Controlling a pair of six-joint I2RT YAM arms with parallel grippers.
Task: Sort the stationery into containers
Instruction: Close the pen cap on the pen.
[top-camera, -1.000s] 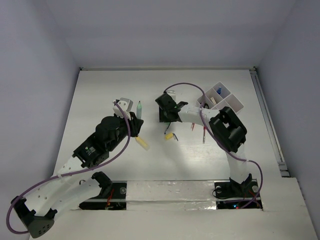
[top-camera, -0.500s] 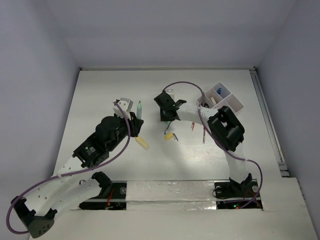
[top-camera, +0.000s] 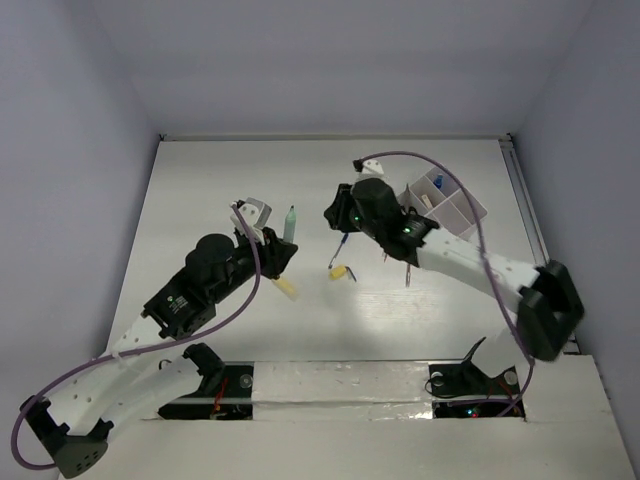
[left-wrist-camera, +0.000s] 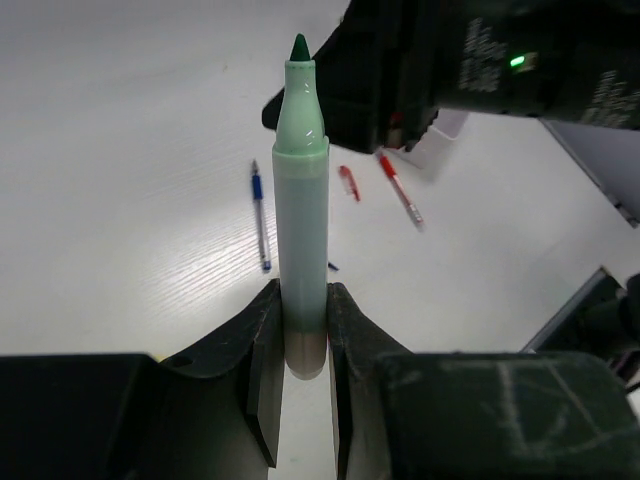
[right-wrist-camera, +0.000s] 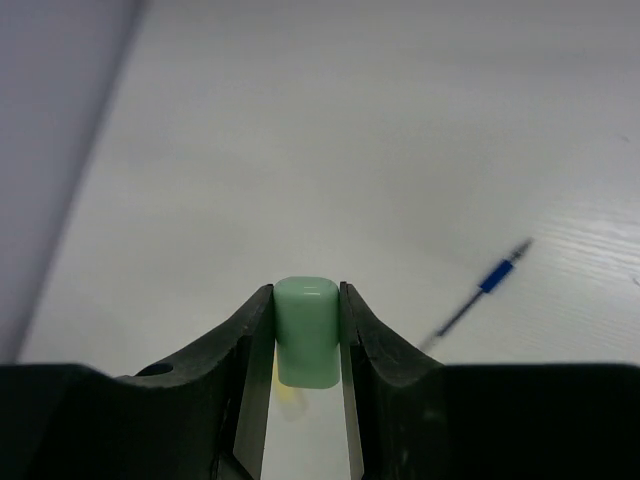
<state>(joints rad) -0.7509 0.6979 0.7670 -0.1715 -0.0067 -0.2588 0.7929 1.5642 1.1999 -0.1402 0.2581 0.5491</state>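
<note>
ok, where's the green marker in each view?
Top external: green marker, left of centre, in the left fingers.
Left wrist: marker at centre, upright between the fingers, tip up.
Right wrist: not in it; only a pale green cap between the right fingers.
Shared landmark: the blue pen lying on the table, in all three.

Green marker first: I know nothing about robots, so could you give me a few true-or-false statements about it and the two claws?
The left gripper pinches the green marker at its base. True.
The marker's tip is capped. False: the dark tip is bare.
The right gripper is empty. False: it is shut on a small pale green piece.
A blue pen lies on the table. True.
</note>
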